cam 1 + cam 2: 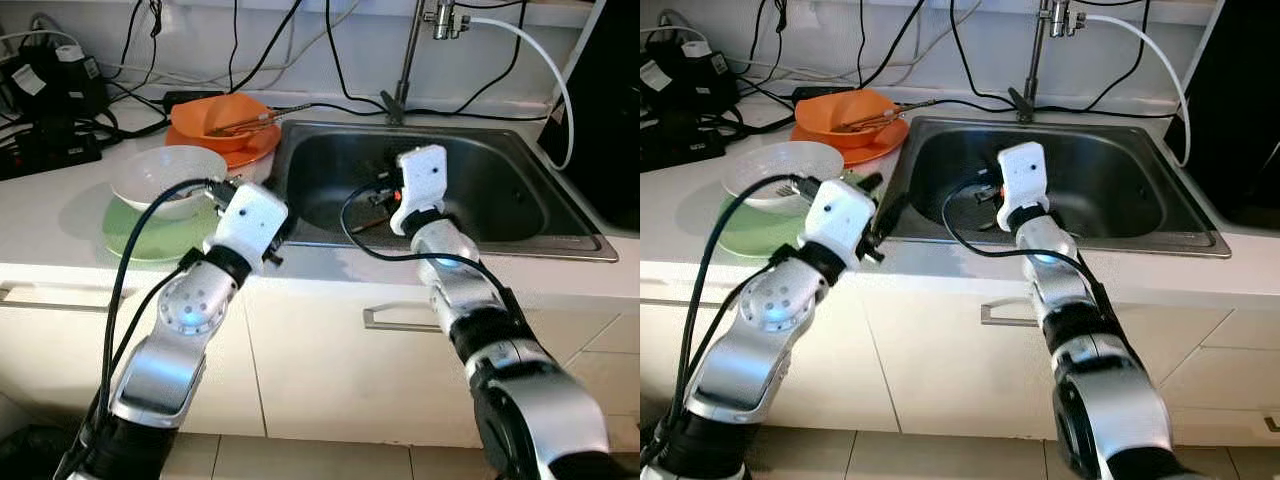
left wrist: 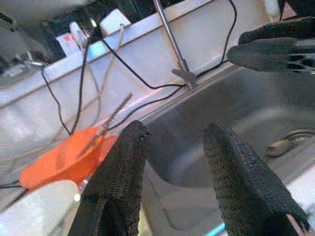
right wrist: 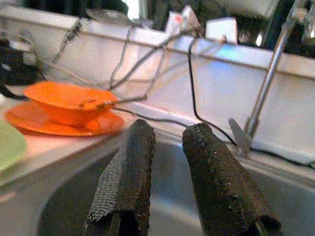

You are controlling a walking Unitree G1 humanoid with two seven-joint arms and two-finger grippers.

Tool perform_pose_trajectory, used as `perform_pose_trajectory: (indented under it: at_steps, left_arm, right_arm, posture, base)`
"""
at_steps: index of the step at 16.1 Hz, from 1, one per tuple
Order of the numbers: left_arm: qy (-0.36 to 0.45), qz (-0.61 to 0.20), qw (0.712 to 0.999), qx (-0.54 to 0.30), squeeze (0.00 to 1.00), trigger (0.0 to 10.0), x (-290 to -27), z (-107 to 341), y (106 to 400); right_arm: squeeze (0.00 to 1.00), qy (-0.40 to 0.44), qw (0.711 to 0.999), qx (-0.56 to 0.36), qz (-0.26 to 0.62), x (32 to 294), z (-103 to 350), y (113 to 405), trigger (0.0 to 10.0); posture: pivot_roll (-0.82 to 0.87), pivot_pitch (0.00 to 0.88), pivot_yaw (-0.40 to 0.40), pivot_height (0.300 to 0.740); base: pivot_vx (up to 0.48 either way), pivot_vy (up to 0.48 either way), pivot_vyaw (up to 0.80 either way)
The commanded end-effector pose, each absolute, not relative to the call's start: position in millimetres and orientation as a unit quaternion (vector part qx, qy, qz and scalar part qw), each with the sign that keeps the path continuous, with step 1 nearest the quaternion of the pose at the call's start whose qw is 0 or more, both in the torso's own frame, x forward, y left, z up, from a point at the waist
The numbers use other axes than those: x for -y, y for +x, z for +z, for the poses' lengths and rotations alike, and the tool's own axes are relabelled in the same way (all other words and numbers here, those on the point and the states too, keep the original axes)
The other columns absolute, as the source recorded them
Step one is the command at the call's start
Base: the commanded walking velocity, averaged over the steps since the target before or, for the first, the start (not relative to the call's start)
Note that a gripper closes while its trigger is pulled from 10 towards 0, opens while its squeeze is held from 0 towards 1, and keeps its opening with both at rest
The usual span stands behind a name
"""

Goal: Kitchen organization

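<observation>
Counted: one orange bowl (image 1: pixel 222 116), one orange plate (image 1: pixel 232 152), one white bowl (image 1: pixel 160 177), one green plate (image 1: pixel 130 236) at 10 o'clock | steel sink (image 1: pixel 500 180), white counter (image 1: pixel 60 200) | left gripper (image 2: pixel 174 147) parted, empty | right gripper (image 3: pixel 165 140) narrow, empty

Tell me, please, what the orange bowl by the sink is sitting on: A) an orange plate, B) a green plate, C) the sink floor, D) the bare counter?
A: the orange bowl, holding utensils, sits on an orange plate; the white bowl sits on the green plate.

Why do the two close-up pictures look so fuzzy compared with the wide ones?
Left wrist view: claw fingers sharp, orange bowl smeared. Right wrist view: bowl and faucet soft, wall glaring. Eye views: crisp, with glare on the counter.
</observation>
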State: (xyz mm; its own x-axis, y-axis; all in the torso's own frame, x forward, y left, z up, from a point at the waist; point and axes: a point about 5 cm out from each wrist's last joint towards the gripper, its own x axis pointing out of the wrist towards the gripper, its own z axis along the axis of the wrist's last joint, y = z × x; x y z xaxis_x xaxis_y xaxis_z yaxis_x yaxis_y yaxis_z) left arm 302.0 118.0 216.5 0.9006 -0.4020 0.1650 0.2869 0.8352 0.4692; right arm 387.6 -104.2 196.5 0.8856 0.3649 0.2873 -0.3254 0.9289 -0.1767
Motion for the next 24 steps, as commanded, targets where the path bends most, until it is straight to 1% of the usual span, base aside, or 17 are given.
perform_pose_trajectory:
  at_steps: [1,4,8,11,13,15,18,22,24]
  left_arm:
    - [0.232,-0.173,0.948,0.135,0.00,10.0,-119.0,219.0,304.1]
    - [0.262,-0.168,0.940,0.139,0.00,10.0,-123.3,216.4,303.4]
    - [0.317,-0.151,0.927,0.132,0.00,10.0,-134.2,209.4,300.9]
    - [0.348,-0.141,0.918,0.125,0.00,10.0,-138.3,207.1,304.8]
    - [0.376,-0.139,0.907,0.128,0.00,10.0,-138.5,205.8,312.1]
    - [0.392,-0.137,0.901,0.127,0.00,10.0,-139.1,204.8,317.1]
    - [0.419,-0.128,0.890,0.126,0.00,10.0,-143.0,202.5,324.5]
    - [0.478,-0.104,0.864,0.118,0.00,10.0,-149.5,200.0,339.7]
    - [0.486,-0.095,0.860,0.121,0.00,10.0,-148.5,201.5,346.4]
  right_arm:
    - [0.00,-0.055,0.967,0.161,0.188,105.3,198.4,386.0,10.0]
    - [0.00,-0.051,0.960,0.156,0.226,110.8,192.4,376.9,10.0]
    - [0.00,0.005,0.949,0.136,0.286,124.6,183.5,361.2,10.0]
    - [0.00,0.009,0.928,0.132,0.349,125.1,181.7,345.8,10.0]
    - [0.00,0.019,0.906,0.130,0.402,119.4,182.3,334.0,10.0]
    - [0.00,0.024,0.894,0.125,0.429,115.2,182.1,328.1,10.0]
    - [0.00,0.025,0.888,0.119,0.443,114.2,181.6,322.7,10.0]
    - [0.00,0.030,0.884,0.111,0.453,116.4,181.5,317.8,10.0]
    - [0.00,0.030,0.883,0.110,0.456,113.5,181.4,316.6,10.0]
  posture:
    - [0.15,0.045,-0.016,0.740]
    - [0.15,0.048,-0.020,0.740]
    - [0.14,0.050,-0.024,0.740]
    - [0.13,0.048,-0.024,0.740]
    - [0.14,0.041,-0.029,0.740]
    - [0.13,0.033,-0.024,0.740]
    - [0.12,0.028,-0.023,0.740]
    - [0.12,0.007,-0.025,0.740]
    - [0.11,0.000,-0.024,0.740]
  base:
    - [0.000,0.000,0.00]
    - [0.000,0.000,0.00]
    - [0.000,0.000,0.00]
    - [0.000,0.000,0.00]
    - [0.000,0.000,0.00]
    - [0.000,0.000,0.00]
    - [0.000,0.000,0.00]
    - [0.000,0.000,0.00]
    - [0.000,0.000,0.00]
